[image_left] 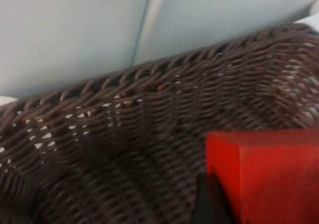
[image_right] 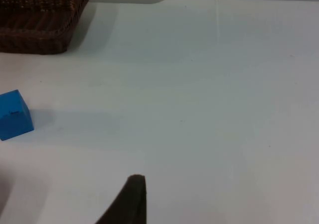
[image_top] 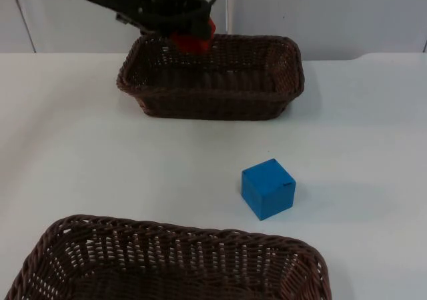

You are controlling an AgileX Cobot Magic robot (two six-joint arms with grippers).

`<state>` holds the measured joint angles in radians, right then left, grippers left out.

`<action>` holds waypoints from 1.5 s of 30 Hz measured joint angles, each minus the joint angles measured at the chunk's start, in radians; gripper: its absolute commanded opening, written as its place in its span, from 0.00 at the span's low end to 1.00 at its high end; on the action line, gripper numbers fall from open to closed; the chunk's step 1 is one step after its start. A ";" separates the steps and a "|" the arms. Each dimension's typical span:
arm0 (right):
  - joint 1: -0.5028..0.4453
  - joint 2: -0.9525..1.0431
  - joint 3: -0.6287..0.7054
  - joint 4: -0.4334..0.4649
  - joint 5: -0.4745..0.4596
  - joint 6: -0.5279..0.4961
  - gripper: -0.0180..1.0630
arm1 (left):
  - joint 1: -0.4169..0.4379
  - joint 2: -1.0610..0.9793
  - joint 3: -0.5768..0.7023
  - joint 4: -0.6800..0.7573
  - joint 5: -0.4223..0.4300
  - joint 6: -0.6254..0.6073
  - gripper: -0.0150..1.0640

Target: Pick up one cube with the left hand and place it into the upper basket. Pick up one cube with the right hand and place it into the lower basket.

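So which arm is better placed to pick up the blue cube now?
The right. The left claw is over the upper basket, shut on the red cube. The blue cube lies on the table in the right wrist's view.

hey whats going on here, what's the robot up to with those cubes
The left gripper holds a red cube over the upper basket, about to drop it in. The blue cube sits on the white table between the two baskets, untouched. The lower basket has no cube in the part that shows. The right arm waits off to the side, its fingertip above the table.
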<state>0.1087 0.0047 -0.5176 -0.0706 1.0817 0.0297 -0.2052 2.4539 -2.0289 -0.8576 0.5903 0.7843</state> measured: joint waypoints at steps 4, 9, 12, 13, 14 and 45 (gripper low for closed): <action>0.000 0.000 0.000 0.000 0.000 0.000 0.99 | 0.000 0.061 -0.054 0.000 0.000 -0.010 0.01; 0.000 0.000 0.000 -0.002 0.000 0.000 0.99 | 0.000 0.091 -0.064 0.000 -0.006 -0.017 0.01; 0.000 0.000 0.000 -0.002 0.000 0.000 0.99 | 0.000 0.106 -0.064 0.000 -0.006 -0.024 0.03; 0.000 0.000 0.000 -0.002 0.000 0.000 0.99 | 0.000 0.110 -0.064 0.000 -0.006 -0.025 0.09; 0.000 0.000 0.000 -0.002 0.000 0.000 0.99 | 0.000 0.110 -0.064 0.000 -0.006 -0.025 0.15; 0.000 0.000 0.000 -0.002 0.000 0.000 0.99 | 0.000 -0.051 -0.064 0.007 0.205 -0.033 0.90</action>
<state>0.1087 0.0047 -0.5176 -0.0725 1.0817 0.0297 -0.2052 2.4025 -2.0932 -0.8507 0.7956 0.7510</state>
